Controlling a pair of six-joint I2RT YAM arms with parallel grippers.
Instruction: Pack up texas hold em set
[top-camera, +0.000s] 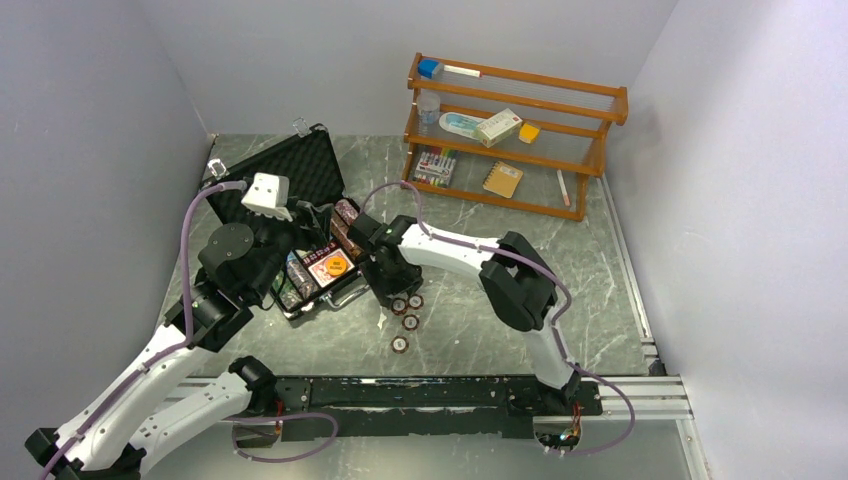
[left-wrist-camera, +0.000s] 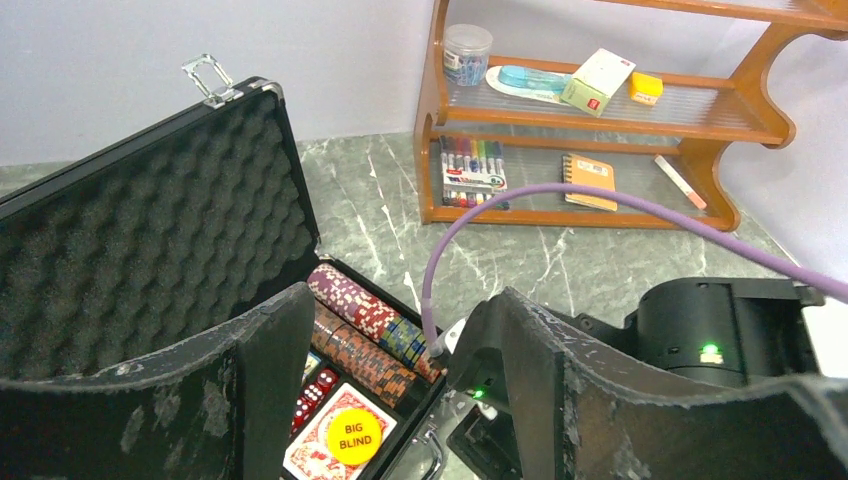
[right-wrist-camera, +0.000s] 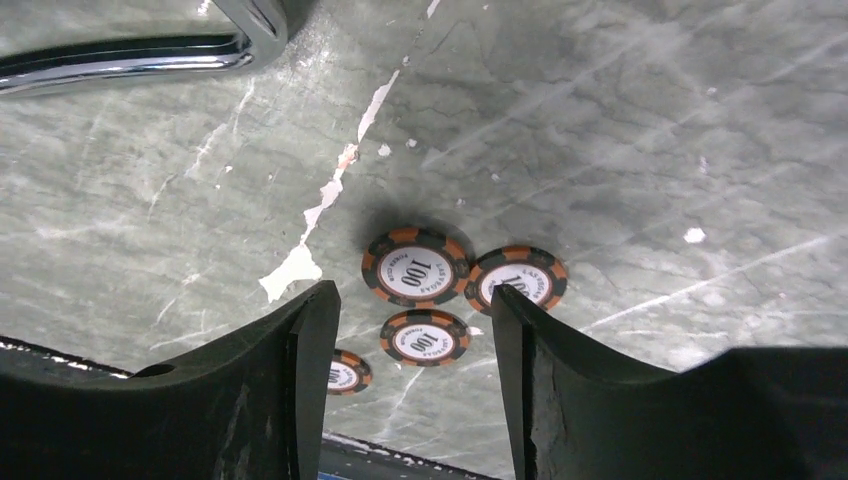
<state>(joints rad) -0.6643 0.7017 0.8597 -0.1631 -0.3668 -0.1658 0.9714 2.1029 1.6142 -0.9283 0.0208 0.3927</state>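
Your right tool (right-wrist-camera: 410, 300), jaws apart and seemingly empty, sits straight above the loose chips (right-wrist-camera: 416, 266); left tool (left-wrist-camera: 405, 300), also apart, is farther.

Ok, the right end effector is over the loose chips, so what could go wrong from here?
The loose chips lie flat and bunched on the table, so the open right end effector may scatter them rather than lift one. The left end effector hangs open over the case, so carrying a chip there risks a collision.
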